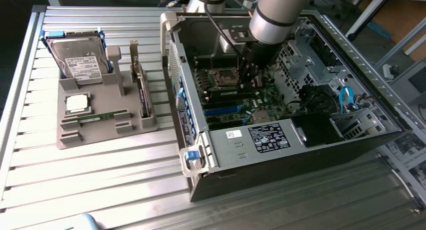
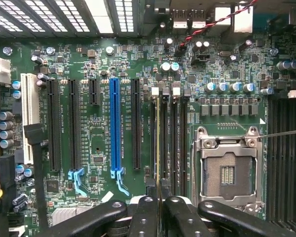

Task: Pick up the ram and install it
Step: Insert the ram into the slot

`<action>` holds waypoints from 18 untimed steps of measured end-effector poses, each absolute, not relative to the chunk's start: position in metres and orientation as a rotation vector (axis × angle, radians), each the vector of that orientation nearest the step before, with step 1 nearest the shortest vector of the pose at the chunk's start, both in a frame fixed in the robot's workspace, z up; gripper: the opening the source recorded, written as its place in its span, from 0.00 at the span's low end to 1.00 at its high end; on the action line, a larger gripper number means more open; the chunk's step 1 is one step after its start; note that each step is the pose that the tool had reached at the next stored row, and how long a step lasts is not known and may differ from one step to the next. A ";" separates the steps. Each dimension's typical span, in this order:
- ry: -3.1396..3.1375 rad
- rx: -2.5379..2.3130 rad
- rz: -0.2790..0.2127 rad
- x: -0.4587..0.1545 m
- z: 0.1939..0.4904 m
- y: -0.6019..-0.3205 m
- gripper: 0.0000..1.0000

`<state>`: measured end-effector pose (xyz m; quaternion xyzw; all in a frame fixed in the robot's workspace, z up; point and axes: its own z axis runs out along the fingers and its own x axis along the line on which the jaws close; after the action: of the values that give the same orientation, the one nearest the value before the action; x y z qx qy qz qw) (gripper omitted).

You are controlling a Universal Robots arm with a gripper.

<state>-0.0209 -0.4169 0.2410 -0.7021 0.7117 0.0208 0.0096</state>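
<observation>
My gripper [image 1: 250, 83] reaches down inside the open computer case [image 1: 220, 182], over the motherboard [image 1: 266, 98]. In the wrist view its two black fingers [image 2: 145, 217] are shut on the ram [image 2: 159, 143]. The ram shows edge-on as a thin green-gold strip. It stands upright along one of the black memory slots [image 2: 170, 143], beside the empty CPU socket [image 2: 227, 173]. I cannot tell how deep it sits in the slot. The gripper [image 2: 159, 200] pinches it at one end of the slot.
A grey holder [image 1: 87, 135] at the exterior view's left carries a hard drive [image 1: 80, 60], a square silver CPU chip [image 1: 77, 103], a small green stick [image 1: 100, 116] and a card on edge [image 1: 141, 93]. Case walls surround the arm. A blue expansion slot [image 2: 115, 128] lies beside the memory slots.
</observation>
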 end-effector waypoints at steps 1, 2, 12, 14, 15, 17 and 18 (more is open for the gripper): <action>2.223 -2.192 0.065 -0.021 0.240 -0.417 0.12; 2.222 -2.192 0.065 -0.021 0.240 -0.417 0.12; 2.222 -2.194 0.064 -0.021 0.236 -0.417 0.12; 2.220 -2.195 0.064 -0.021 0.236 -0.416 0.12; 2.219 -2.196 0.064 -0.021 0.236 -0.416 0.12; 2.219 -2.196 0.064 -0.021 0.236 -0.416 0.12; 2.219 -2.196 0.064 -0.022 0.236 -0.416 0.12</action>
<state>-0.0217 -0.4159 0.2362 -0.7032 0.7106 0.0205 0.0093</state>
